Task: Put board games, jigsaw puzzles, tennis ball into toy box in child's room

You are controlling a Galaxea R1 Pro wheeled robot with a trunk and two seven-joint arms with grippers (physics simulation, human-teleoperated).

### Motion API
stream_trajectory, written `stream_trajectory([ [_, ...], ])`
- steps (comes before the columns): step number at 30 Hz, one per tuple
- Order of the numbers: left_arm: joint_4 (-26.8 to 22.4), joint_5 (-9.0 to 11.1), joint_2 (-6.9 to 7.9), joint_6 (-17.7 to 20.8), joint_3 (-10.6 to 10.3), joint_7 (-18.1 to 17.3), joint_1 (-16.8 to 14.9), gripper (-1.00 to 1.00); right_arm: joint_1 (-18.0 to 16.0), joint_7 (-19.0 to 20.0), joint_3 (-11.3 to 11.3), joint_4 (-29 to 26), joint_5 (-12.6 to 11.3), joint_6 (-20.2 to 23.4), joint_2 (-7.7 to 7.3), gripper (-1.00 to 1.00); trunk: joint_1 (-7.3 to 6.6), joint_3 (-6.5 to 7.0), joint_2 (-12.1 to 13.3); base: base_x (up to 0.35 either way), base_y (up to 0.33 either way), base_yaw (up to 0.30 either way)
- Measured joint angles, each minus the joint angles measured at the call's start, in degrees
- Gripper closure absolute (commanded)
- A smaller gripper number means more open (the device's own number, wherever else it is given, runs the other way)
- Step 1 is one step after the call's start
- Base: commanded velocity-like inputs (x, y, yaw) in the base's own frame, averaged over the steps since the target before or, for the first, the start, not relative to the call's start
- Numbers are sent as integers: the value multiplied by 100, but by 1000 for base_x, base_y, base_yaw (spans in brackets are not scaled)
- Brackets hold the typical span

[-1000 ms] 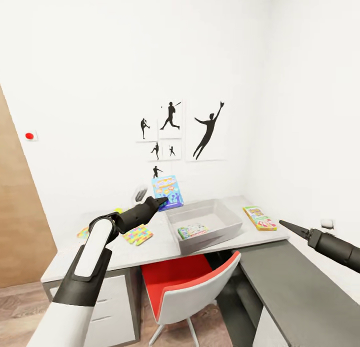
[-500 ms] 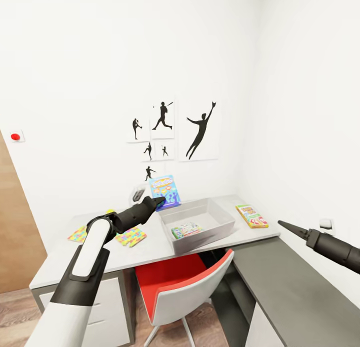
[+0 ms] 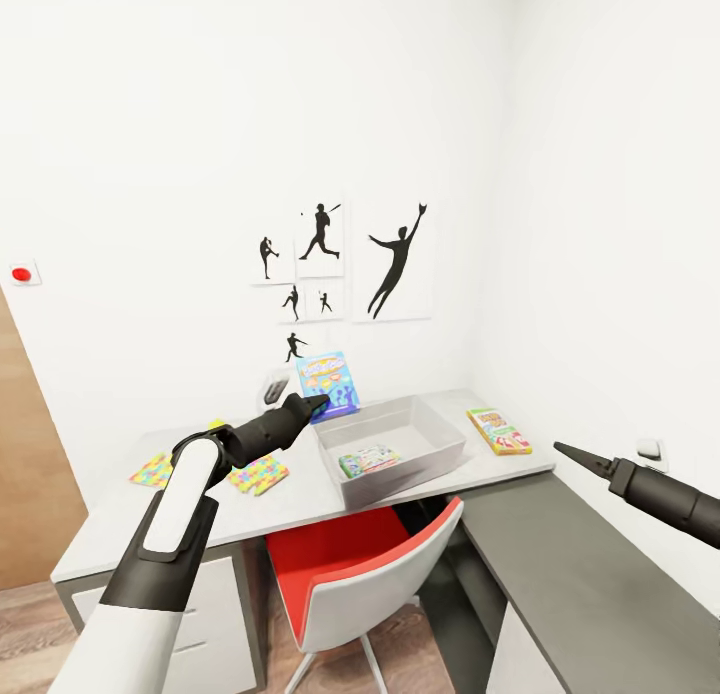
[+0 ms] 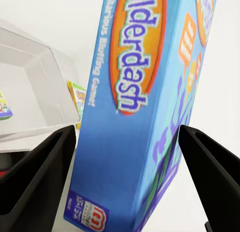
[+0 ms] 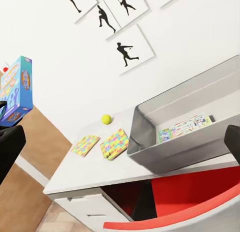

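Note:
My left gripper [image 3: 318, 404] is shut on the blue board game [image 3: 328, 384], held upright above the table by the far left corner of the toy box [image 3: 440, 456]. In the left wrist view the blue board game [image 4: 140, 106] stands between the two fingers [image 4: 35, 182]. The Monopoly game [image 3: 368, 461] lies inside the grey box. A yellow-green-red game [image 3: 497, 430] rests on the table [image 3: 300, 504] to the box's right. Two jigsaw puzzles [image 3: 258, 472] [image 3: 152, 469] lie left of the box, with the tennis ball [image 5: 106, 119] behind them. My right gripper [image 3: 562, 450] hangs open over the dark desk section.
A red and white chair [image 3: 350, 574] is tucked under the table in front of the toy box. A dark grey desk section [image 3: 580, 584] runs along the right wall. Drawers [image 3: 215, 614] sit under the table's left end, beside a wooden door [image 3: 20, 494].
The whole view has shifted, so the table and wall pictures sit a little further left. Both arms keep their pose and the blue game stays in my left gripper.

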Motion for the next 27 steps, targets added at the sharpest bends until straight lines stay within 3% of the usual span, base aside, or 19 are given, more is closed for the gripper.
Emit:
stream_trajectory([
  [18,1,2,2,2,8,-9,0,100,0,-14,0,5,5,0,3,-100,-1,0,0,176,-72,-3],
  [27,-1,7,3,2,7,-13,1,100,-1,-135,1,4,48,0,3,-100,0,-16,0,62,-15,78],
])
